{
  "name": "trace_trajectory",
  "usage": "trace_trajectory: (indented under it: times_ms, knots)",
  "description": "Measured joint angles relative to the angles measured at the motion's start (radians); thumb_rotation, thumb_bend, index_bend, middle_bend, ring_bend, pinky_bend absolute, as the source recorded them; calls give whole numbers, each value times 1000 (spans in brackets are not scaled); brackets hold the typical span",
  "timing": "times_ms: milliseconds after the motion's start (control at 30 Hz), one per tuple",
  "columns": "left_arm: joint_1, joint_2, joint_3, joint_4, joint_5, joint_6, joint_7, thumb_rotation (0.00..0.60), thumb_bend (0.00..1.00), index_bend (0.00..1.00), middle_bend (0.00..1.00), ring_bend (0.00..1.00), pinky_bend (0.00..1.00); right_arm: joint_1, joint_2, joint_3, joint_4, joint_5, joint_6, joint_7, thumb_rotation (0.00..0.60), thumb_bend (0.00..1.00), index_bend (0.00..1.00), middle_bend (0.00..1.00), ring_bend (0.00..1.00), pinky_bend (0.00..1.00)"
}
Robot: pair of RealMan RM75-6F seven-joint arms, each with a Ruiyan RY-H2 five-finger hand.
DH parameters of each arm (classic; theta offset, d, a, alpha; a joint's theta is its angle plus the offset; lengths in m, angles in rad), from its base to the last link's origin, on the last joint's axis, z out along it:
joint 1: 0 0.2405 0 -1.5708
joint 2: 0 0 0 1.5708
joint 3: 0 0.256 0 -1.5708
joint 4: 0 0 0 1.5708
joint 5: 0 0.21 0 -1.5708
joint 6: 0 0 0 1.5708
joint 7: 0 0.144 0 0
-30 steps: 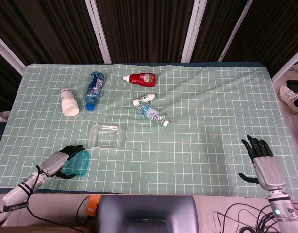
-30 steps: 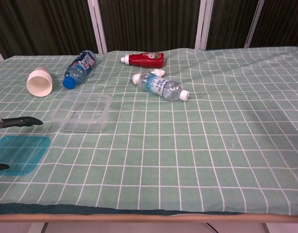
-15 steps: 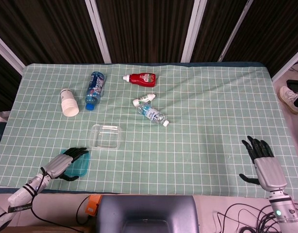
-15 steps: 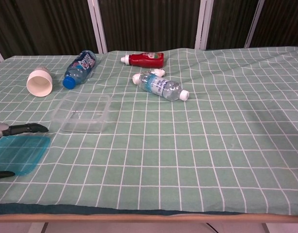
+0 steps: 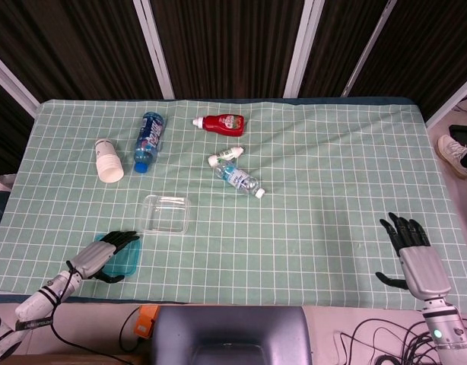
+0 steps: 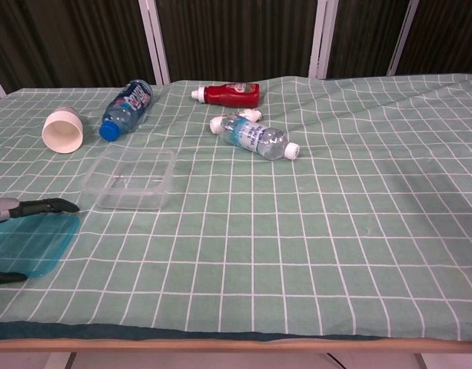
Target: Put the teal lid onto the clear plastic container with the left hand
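Observation:
The teal lid [image 5: 125, 259] [image 6: 32, 242] lies flat on the green checked cloth near the front left edge. My left hand [image 5: 99, 256] reaches over it from the left. Its fingers [image 6: 44, 206] lie along the lid's far edge and its thumb [image 6: 5, 275] sits at the near edge. Whether they press on the lid does not show. The clear plastic container [image 5: 166, 214] [image 6: 131, 178] stands open and empty just beyond and right of the lid. My right hand [image 5: 413, 255] hovers at the front right, fingers spread, holding nothing.
Behind the container lie a white cup [image 5: 108, 161] on its side, a blue-label bottle [image 5: 147, 140], a red bottle [image 5: 222, 123], a small white bottle [image 5: 225, 156] and a clear water bottle [image 5: 239, 179]. The table's front edge [image 6: 236, 332] runs close below the lid.
My left hand has dropped lower and drawn slightly toward the front edge, so its fingers and thumb now straddle the lid. The lid has barely moved. The right hand is still.

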Motion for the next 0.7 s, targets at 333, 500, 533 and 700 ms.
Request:
trace_trajectory:
  times_ms: [333,500,533,700]
  knots:
    - [-18,7,15,-1,-12,-51,-12,600,213,0,0,0,0,1,-1,-1,0,1,-2,-3,600,185,0,0,0,7]
    - [-19,3,15,2,-20,-60,-4,600,226,0,16,81,107,1,0,-1,-1,0,-2,-1,600,186,0,0,0,8]
    - [-18,2,14,3,-21,-58,0,600,228,0,64,156,165,0,0,-1,-1,0,-2,0,600,186,0,0,0,8]
    - [-9,0,5,4,-32,-41,24,600,233,0,353,427,423,0,1,-2,1,-2,-1,3,600,186,0,0,0,8]
